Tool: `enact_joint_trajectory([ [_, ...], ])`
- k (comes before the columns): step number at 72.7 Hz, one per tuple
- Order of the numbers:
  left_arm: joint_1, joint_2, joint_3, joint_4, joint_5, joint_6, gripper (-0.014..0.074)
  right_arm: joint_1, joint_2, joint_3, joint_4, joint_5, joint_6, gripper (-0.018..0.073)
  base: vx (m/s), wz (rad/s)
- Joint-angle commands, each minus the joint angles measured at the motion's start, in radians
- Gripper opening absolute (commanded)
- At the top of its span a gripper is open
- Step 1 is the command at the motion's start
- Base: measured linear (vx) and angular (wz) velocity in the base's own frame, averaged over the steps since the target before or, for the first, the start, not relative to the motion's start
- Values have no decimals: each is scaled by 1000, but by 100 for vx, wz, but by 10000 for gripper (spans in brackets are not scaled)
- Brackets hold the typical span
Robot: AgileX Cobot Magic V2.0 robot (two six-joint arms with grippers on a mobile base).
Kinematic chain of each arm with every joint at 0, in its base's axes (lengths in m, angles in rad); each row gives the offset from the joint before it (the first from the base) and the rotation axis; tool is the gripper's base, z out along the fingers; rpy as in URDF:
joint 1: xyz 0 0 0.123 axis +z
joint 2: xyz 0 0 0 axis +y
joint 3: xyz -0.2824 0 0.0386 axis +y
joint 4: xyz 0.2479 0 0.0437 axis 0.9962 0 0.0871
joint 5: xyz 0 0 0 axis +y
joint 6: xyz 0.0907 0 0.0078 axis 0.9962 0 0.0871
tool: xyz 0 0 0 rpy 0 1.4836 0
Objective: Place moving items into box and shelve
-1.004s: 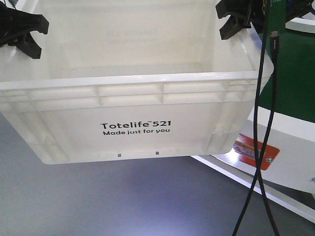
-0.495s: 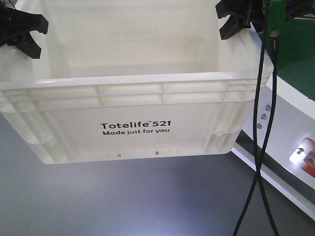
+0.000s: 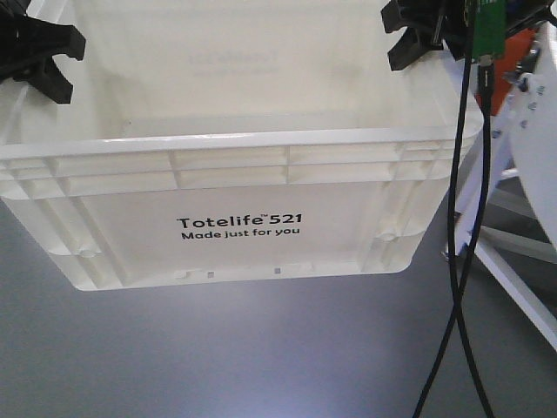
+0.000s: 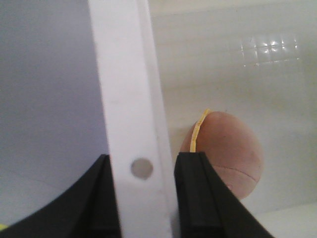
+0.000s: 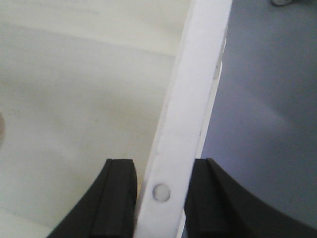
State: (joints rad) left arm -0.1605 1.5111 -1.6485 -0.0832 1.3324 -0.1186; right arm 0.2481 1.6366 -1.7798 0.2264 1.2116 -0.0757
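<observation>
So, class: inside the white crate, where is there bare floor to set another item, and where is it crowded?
Inside the box, the floor along the right wall, beside the right end effector, is bare. The brown rounded item crowds the floor by the left end effector. Both side rims are gripped.

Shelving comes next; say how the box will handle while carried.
The box likely stiff: its ribbed rim looks straight between left gripper and right gripper. Probably light, only one brown ball visible inside. That ball may roll if tilted.

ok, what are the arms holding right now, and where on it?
The white Totelife crate, by its rim: left pincer clamps the left side rim, right pincer the right side rim.
</observation>
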Motion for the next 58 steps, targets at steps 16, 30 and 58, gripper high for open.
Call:
enact_joint_trajectory([
  [16, -18, -52, -38, -152, -130, 18, -3, 16, -60, -41, 176, -94, -31, -4, -6, 76],
  [30, -18, -52, -38, -152, -130, 18, -3, 16, -60, -41, 176, -94, -31, -4, -3, 82],
  [58, -18, -53, -38, -154, -128, 18, -3, 16, -60, -41, 173, -94, -31, -4, 2, 88],
])
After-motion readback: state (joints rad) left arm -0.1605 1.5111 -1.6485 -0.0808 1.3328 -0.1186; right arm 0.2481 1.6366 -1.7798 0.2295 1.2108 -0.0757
